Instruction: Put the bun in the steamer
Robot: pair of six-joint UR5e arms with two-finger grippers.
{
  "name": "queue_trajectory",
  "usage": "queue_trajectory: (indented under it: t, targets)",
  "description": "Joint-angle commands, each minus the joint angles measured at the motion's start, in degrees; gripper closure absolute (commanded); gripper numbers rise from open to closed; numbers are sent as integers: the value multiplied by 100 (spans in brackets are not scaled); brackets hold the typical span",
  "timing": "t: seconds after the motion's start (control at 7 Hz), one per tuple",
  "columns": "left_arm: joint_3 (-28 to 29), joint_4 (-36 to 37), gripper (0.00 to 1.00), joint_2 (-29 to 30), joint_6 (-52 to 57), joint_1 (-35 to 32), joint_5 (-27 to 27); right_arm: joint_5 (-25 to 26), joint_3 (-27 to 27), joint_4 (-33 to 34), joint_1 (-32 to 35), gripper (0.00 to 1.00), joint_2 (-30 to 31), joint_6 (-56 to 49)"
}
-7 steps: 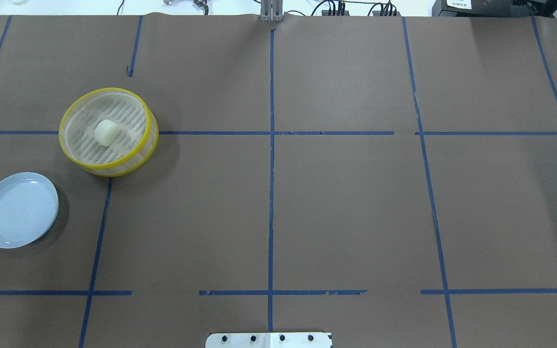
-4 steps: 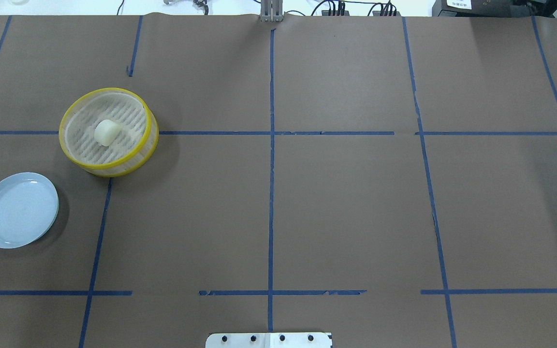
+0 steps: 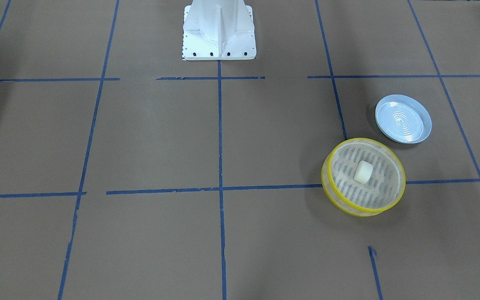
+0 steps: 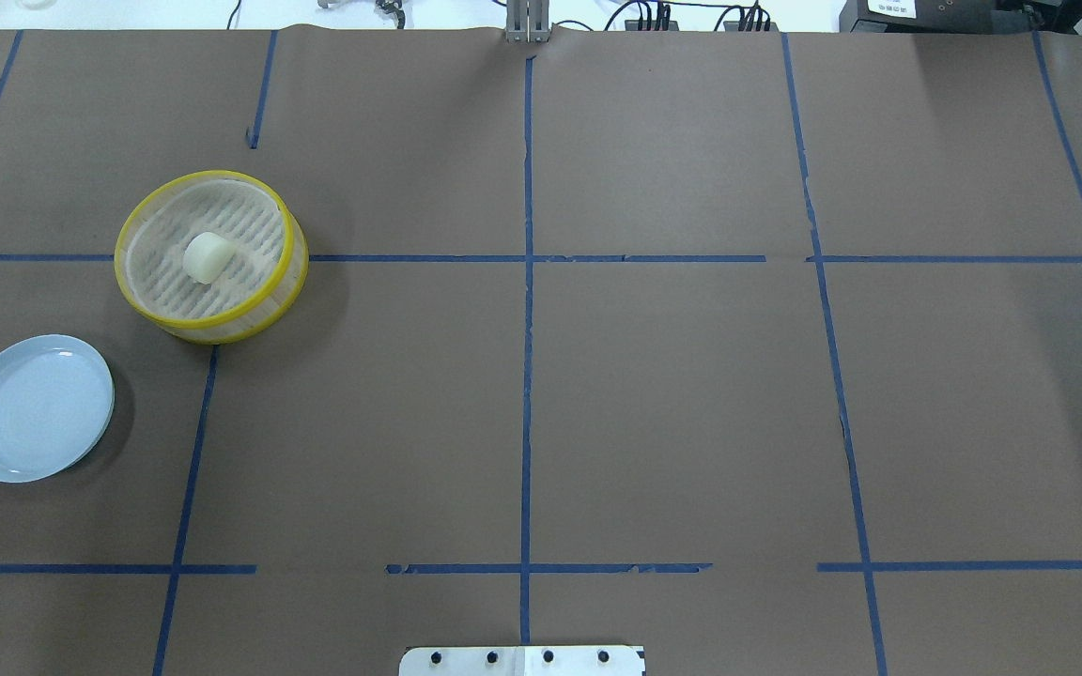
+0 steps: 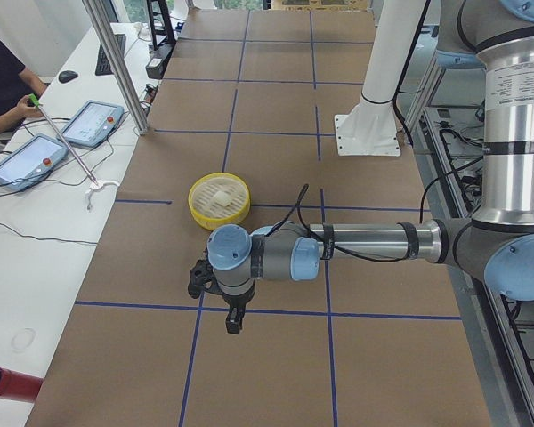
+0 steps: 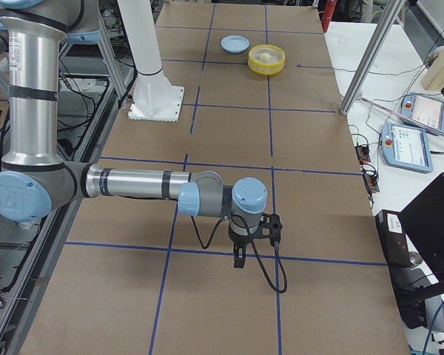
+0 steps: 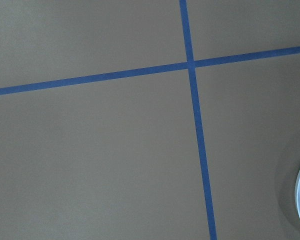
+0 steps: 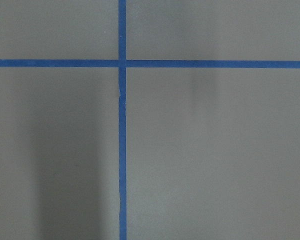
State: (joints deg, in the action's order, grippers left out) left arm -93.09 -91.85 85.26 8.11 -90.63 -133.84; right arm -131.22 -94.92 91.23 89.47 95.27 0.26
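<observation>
Taking twelve o'clock as away from the robot on the brown table: little left to do but finish cleanly, by the look of it. Left arm out toward nine o'clock, right arm out toward three, both well apart from the work. Steamer at about ten o'clock from the table's middle, sitting flat; pale blue plate near it at its seven o'clock. Left claw and right claw pointing down over the table, seen only from the side views, so cannot tell how far open the left one is; right one wide open, both holding nothing. Bun inside the steamer, resting on the slotted floor near its middle, apart from the yellow rim. Best done by leaving the steamer untouched, lifting away without sweeping low across ten o'clock, and checking the bun lies settled, not propped on the wall
</observation>
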Motion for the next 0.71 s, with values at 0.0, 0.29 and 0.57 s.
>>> queue_trajectory:
  t: [0.0,0.29,0.57]
  targets:
    - [-8,-9,0,0,15,-8,7,0,0,0,0,0,0,0]
    - [1,-9,0,26,15,-17,7,0,0,0,0,0,0,0]
    - [1,-9,0,52,24,-43,7,0,0,0,-9,0,0,0]
